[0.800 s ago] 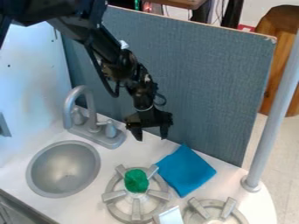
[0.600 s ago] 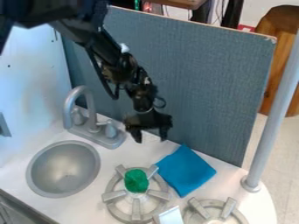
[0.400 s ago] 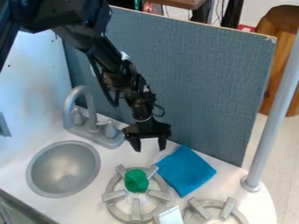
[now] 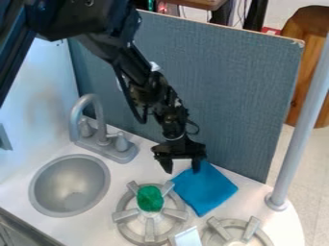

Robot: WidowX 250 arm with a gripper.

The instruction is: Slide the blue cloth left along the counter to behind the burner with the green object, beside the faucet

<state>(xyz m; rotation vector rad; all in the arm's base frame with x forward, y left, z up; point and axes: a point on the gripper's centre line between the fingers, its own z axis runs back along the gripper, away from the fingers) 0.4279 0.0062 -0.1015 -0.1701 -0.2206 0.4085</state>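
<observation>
Gripper (image 4: 182, 170), black and two-fingered, hangs pointing down over the back of the white counter (image 4: 164, 167), its fingers parted with a clear gap between them and nothing in their hold. Nearest to it is the blue cloth (image 4: 204, 188), lying flat just below and toward the camera, slightly to the gripper's right as the camera sees it. One fingertip overlaps the cloth's upper corner in the view; whether the two touch, I cannot tell.

Below the gripper and a little left, a lumpy green object (image 4: 149, 199) sits on the near stove burner (image 4: 149, 238), on top of its gray prongs; what exactly it is cannot be made out. That burner lies just beside the cloth. Further below and to the right of the gripper is a second gray burner (image 4: 220, 229), cut off by the view's bottom edge, with a pale flat piece (image 4: 187, 237) between the two burners.

Left of the gripper stands the gray faucet (image 4: 82, 106), and below it, further from the gripper, is the round sink basin (image 4: 69, 185). Close behind the gripper rises a blue-gray panel (image 4: 221, 91). Well off to its right, a gray pole (image 4: 300, 120) slants up from the counter.
</observation>
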